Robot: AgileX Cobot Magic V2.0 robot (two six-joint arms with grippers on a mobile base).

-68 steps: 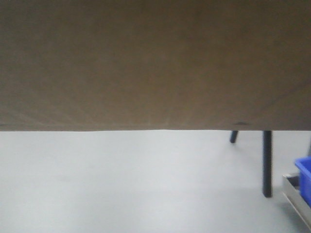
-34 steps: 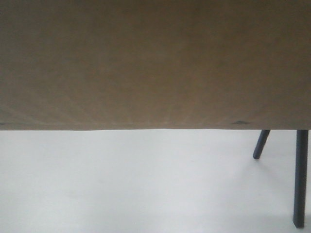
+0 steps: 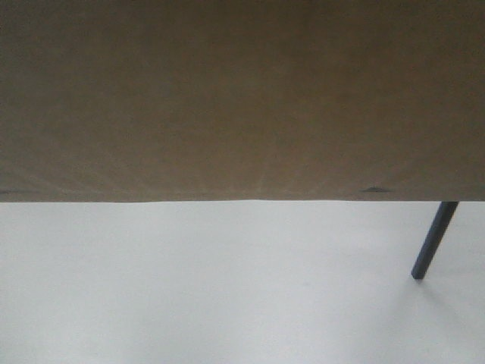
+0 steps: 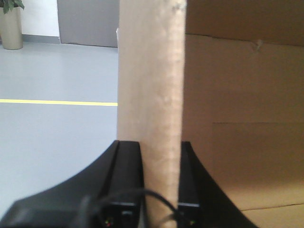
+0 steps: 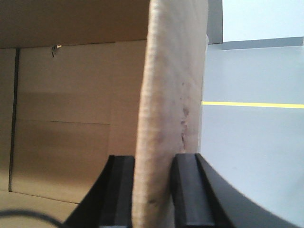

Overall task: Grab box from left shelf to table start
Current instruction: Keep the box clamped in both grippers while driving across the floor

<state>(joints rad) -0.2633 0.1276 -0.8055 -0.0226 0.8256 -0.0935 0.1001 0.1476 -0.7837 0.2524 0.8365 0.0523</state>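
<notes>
Box (image 3: 242, 98) fills the upper front view, lower edge level above a pale floor. Left gripper (image 4: 160, 156) is clamped on an upright cardboard panel, box body to its right. Right gripper (image 5: 153, 166) grips likewise, body to its left. Long axis runs arm to arm, so lowering likely needs both arms moving together.

The black two-fingered right gripper (image 5: 153, 166) pinches an upright edge of the brown corrugated cardboard box (image 5: 71, 118); a yellow floor line (image 5: 251, 104) runs beyond.
</notes>
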